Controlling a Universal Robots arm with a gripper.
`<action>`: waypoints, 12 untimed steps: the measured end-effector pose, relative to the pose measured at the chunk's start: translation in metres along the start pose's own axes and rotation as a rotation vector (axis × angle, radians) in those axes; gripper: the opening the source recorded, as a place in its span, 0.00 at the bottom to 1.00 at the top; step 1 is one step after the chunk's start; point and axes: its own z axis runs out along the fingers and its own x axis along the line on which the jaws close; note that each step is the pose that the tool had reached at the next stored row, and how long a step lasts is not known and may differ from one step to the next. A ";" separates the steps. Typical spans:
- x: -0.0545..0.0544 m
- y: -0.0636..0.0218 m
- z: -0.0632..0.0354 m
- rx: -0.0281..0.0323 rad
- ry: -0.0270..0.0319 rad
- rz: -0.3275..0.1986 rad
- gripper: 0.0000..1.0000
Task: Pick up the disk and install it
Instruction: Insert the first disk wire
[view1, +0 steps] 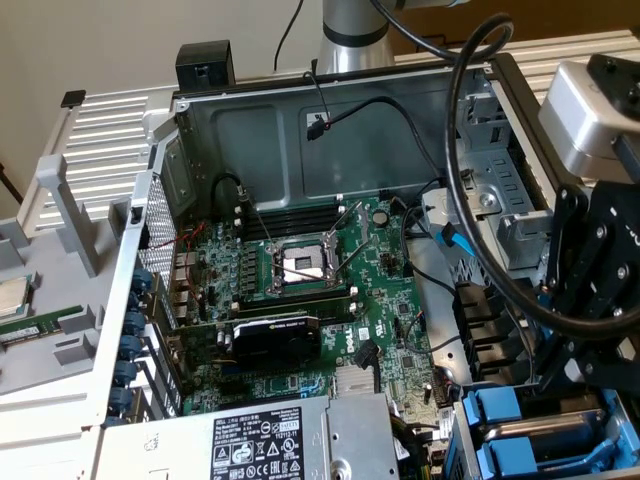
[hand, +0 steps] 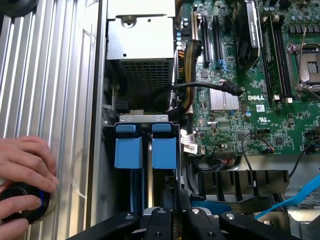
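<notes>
Lower right of the exterior view, side by side: one disk (hand: 164, 152), nearer the motherboard (hand: 240, 120), and one other tray (hand: 129, 152), long axes roughly left to right. Two fingers (hand: 175, 205), side by side, over the disk's end; grip unclear.

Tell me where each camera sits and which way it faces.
Wrist view: on the wrist, looking down past the gripper into the open computer case; a person's hand rests on a black knob outside it.
Exterior view: off the arm, above the case, looking down into it; the arm's column stands behind, the gripper hangs at the exterior view's right.
Both show the motherboard, the power supply and the blue drive rails.
</notes>
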 end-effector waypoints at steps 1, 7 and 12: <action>0.000 0.0000 0.0001 0.0000 0.0000 0.000 0.16; 0.000 -0.0002 0.0007 0.0000 -0.0002 0.000 0.16; 0.000 -0.0004 0.0016 0.0000 -0.0004 0.000 0.16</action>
